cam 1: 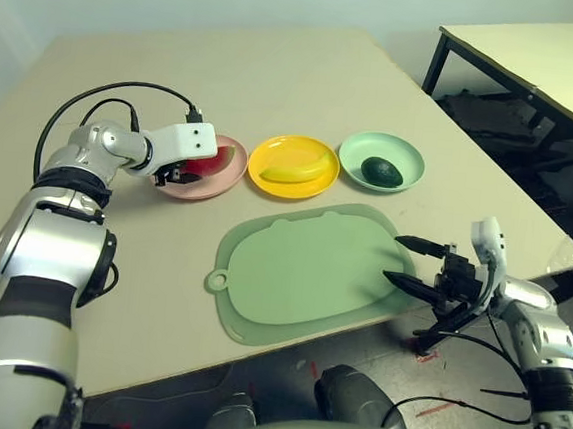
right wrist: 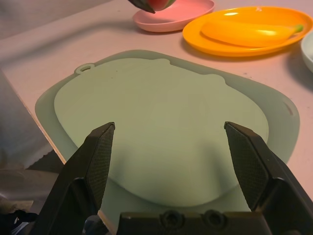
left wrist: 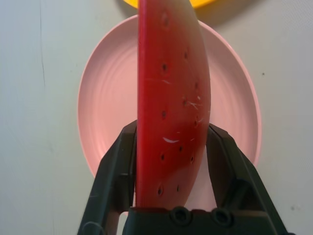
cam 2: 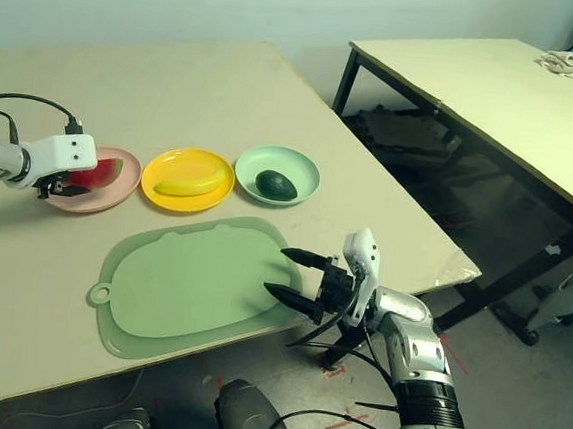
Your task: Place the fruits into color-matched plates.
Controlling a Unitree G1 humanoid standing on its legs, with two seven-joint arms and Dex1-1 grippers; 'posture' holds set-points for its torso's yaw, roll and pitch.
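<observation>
The left gripper (left wrist: 171, 161) has its two black fingers closed on the red toy watermelon wedge with green rind (left wrist: 171, 98), held directly over the round pale pink plastic plate (left wrist: 107, 112) at the far left, long axis running away from the fingers. The right gripper (right wrist: 171, 161) hangs wide open and empty over the pale green cutting mat (right wrist: 166, 137).
</observation>
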